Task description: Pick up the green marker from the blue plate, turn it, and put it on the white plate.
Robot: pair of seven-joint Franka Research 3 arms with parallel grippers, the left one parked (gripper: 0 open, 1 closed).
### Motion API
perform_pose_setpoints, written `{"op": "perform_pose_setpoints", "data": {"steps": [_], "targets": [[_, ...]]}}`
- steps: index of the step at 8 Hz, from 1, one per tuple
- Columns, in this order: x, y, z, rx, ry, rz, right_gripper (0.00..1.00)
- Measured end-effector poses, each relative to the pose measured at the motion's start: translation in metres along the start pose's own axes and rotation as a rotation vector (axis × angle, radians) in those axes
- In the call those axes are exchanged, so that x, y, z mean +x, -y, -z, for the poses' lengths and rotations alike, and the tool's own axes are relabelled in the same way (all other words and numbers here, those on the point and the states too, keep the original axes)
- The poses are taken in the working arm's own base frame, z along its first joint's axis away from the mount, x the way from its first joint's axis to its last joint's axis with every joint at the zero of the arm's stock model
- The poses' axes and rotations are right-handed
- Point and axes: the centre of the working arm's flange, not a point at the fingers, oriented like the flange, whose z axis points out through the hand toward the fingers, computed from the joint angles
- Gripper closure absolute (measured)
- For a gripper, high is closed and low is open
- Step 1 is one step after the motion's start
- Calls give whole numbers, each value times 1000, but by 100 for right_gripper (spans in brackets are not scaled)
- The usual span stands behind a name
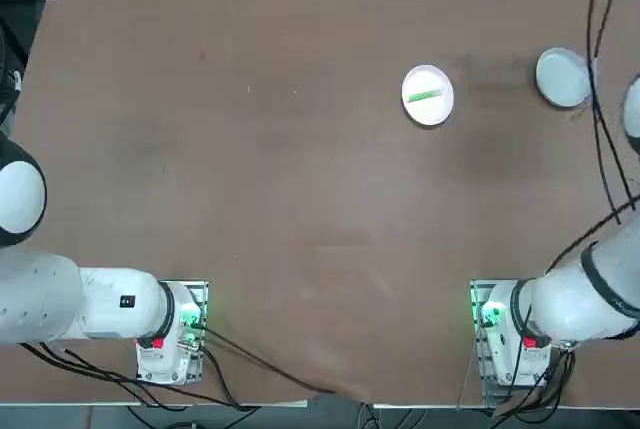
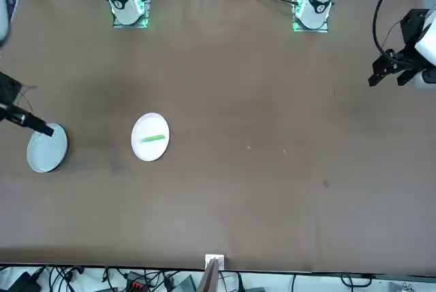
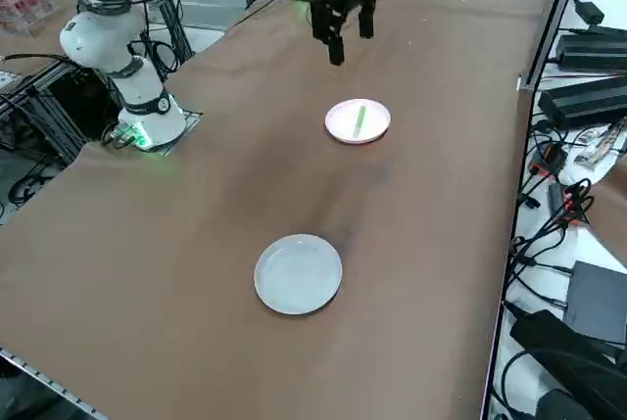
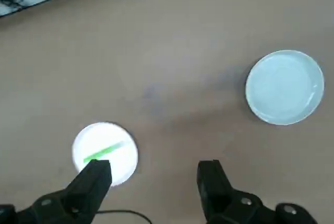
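The green marker lies flat across the middle of the white plate. The blue plate sits apart from it, towards the table's right edge, with nothing on it. My right gripper hangs high above the table on the blue plate's side, open, with nothing between its fingers. From the wrist, both plates show far below. In the front view a dark part of it shows at the left edge, beside the blue plate.
Black cables from the right arm hang over the table's right side, near the blue plate. The two arm bases stand at the near edge. Wires and boxes lie beyond the far edge.
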Motion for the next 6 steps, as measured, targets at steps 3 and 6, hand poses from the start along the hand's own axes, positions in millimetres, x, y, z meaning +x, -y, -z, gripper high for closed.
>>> {"op": "perform_pose_setpoints", "data": {"steps": [3, 6], "targets": [[-46, 8, 47, -32, -2, 82, 0], [-79, 23, 50, -73, 9, 220, 0]]}}
